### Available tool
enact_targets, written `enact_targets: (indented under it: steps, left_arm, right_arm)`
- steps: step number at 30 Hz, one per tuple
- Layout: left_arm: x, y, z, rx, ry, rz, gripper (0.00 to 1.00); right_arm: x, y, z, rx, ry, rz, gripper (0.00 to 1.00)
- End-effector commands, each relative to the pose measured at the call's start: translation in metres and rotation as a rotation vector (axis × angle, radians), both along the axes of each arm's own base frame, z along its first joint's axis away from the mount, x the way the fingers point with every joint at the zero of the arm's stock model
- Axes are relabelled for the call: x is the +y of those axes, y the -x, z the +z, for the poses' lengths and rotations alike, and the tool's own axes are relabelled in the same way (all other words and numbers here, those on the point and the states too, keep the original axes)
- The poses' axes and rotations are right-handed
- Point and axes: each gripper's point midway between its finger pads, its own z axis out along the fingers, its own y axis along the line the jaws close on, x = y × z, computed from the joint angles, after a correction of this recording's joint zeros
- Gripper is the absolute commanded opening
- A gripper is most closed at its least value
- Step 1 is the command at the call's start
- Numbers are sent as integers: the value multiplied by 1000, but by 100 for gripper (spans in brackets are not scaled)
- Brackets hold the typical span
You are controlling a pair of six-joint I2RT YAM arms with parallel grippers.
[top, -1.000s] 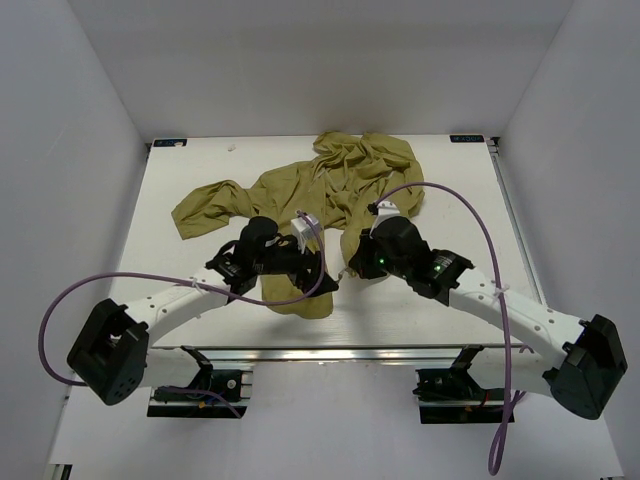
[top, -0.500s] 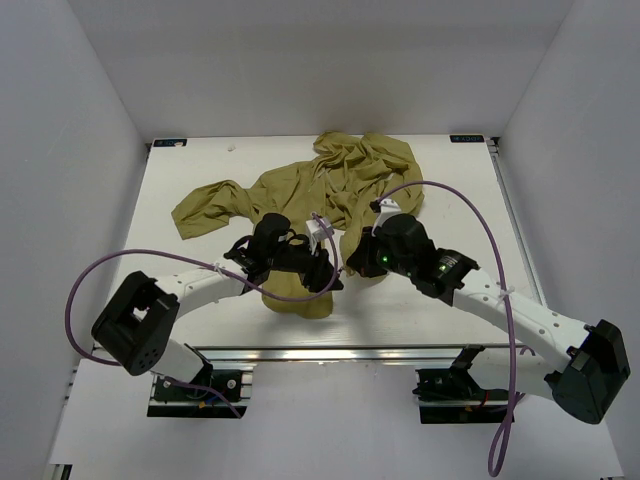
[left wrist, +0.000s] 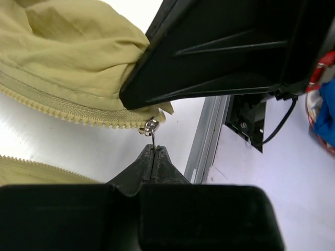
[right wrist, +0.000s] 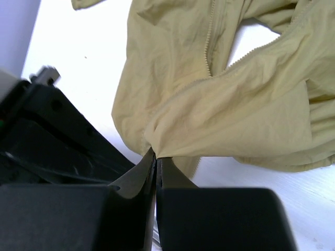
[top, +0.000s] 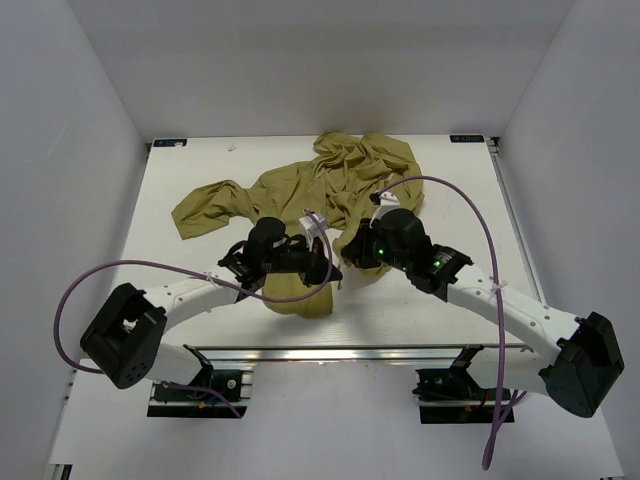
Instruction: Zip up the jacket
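Pinching zipper pull (left wrist: 151, 127) between closed left jaws; right jaws clamped tight on jacket (right wrist: 230, 115) fold.

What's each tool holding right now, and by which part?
The left tool pinches the zipper pull; the right tool, a fold of the jacket.

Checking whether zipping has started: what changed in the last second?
The right gripper, shut on the jacket, edged slightly forward; the left arm's elbow swung right, then partly back. The left gripper, shut on the zipper pull, and the jacket stayed put.
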Motion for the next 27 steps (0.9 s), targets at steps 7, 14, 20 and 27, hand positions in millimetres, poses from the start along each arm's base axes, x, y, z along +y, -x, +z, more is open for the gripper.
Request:
enact_targets:
  steps: [7, 14, 20, 27]
  left_arm:
    - [5, 26, -26, 112, -161, 146, 0]
    - [-1, 52, -33, 162, -192, 126, 1]
    - [2, 63, -12, 122, -139, 102, 88]
    - [29, 43, -2, 76, -186, 287, 98]
  right_arm:
    - [6, -32, 65, -129, -135, -94, 0]
    - [0, -27, 63, -120, -146, -91, 0]
    - [-4, -17, 48, -102, -120, -50, 0]
    - [-16, 3, 11, -47, -75, -23, 0]
